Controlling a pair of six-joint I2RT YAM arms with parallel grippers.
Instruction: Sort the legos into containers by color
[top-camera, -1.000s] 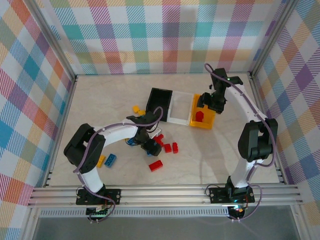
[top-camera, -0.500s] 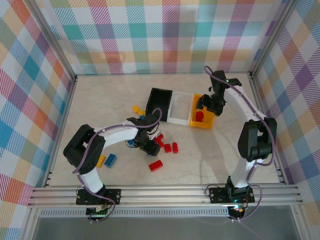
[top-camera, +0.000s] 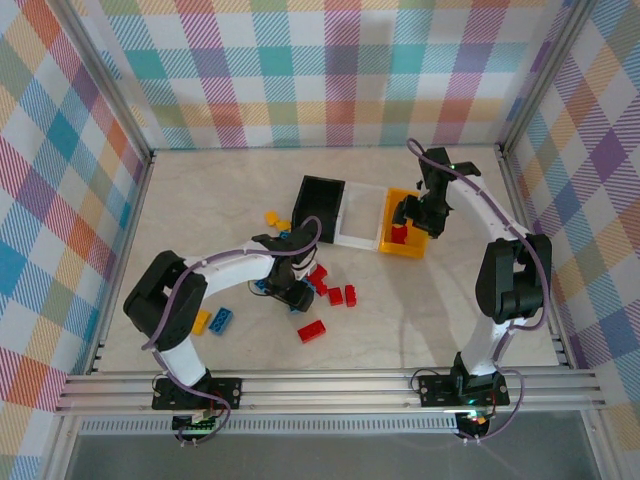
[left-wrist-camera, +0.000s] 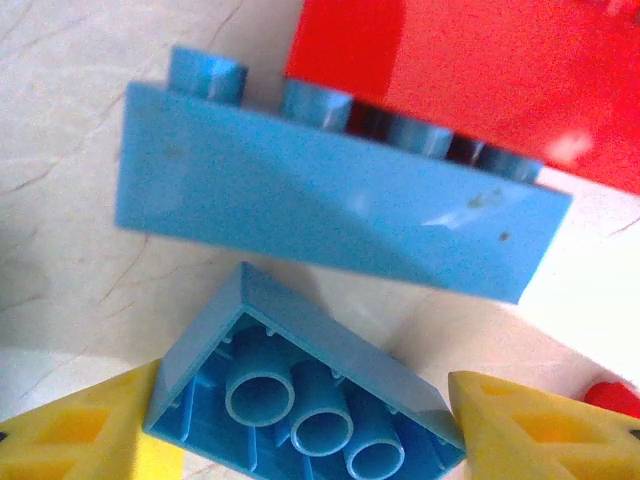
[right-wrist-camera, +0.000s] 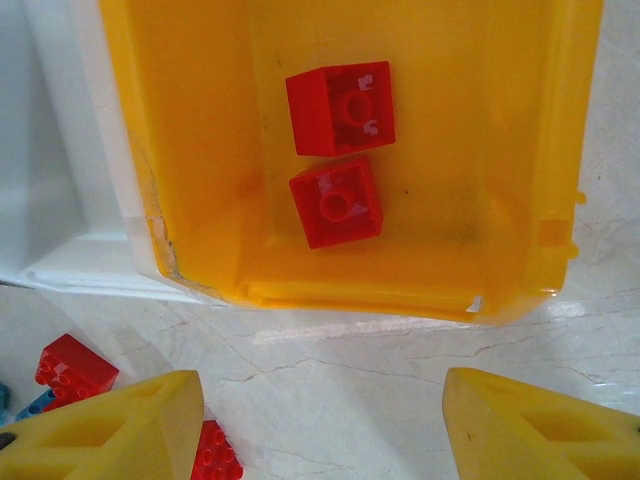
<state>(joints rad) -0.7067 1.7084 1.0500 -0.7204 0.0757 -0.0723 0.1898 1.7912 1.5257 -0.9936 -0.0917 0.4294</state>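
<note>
My left gripper (top-camera: 293, 292) is low over the loose legos at mid-table. In the left wrist view its yellow fingertips (left-wrist-camera: 85, 430) touch both ends of an upturned blue brick (left-wrist-camera: 300, 400). A longer blue brick (left-wrist-camera: 330, 210) and a red brick (left-wrist-camera: 480, 80) lie just beyond. My right gripper (top-camera: 416, 216) hangs open at the near end of the yellow-orange bin (top-camera: 408, 248). Nothing is between its fingers (right-wrist-camera: 110, 430), only bare table. Two red bricks (right-wrist-camera: 338, 150) lie in that bin (right-wrist-camera: 200, 150). The black bin (top-camera: 318, 205) and white bin (top-camera: 358, 216) stand to its left.
Red bricks (top-camera: 312, 331) lie scattered right of my left gripper, two more (right-wrist-camera: 75, 370) near the bin. A yellow brick (top-camera: 271, 217) sits left of the black bin. A yellow one (top-camera: 203, 321) and a blue one (top-camera: 222, 319) lie by my left arm.
My left gripper has shifted slightly left and settled on the blue bricks. My right gripper has drawn back a little toward the near end of the yellow-orange bin.
</note>
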